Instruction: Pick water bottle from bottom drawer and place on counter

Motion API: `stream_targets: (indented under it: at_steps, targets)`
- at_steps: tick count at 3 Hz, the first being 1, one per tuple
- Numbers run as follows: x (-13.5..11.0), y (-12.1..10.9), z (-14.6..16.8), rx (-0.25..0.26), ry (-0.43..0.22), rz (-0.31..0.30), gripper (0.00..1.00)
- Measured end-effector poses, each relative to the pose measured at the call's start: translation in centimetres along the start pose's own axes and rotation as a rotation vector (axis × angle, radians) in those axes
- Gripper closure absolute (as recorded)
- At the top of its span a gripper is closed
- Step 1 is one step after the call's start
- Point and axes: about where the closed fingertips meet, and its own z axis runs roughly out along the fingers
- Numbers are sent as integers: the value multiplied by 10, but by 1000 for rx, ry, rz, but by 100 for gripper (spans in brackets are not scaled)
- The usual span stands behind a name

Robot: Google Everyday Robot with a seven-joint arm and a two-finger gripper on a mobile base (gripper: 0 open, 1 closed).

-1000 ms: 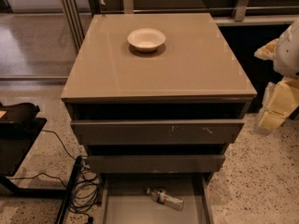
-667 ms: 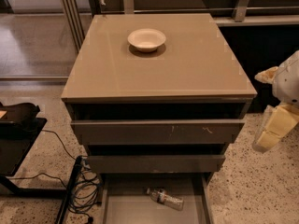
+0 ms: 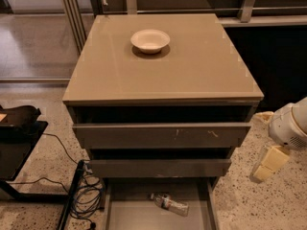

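Observation:
The water bottle (image 3: 169,203) lies on its side on the grey floor of the open bottom drawer (image 3: 129,214), pulled out at the foot of the cabinet. The counter (image 3: 192,66) is the glossy taupe top slab, with a white bowl (image 3: 150,40) near its back. My gripper (image 3: 268,164) hangs to the right of the cabinet, at about the height of the middle drawer, well above and to the right of the bottle. It carries nothing.
Two taller drawers (image 3: 163,134) stand slightly open above the bottom one. A black stand (image 3: 19,133) and loose cables (image 3: 84,195) are on the speckled floor at the left. A dark cabinet face (image 3: 278,66) is behind my arm at the right.
My arm and gripper have moved down and slightly inward on the right side of the cabinet. The bottle, drawers and bowl have not moved.

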Motion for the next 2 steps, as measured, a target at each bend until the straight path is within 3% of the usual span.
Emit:
stream_targets:
  at_steps: [1,2]
  targets:
    - [0,0,0,0,0,0,0]
    - [1,7,20,-26,-61,-21,0]
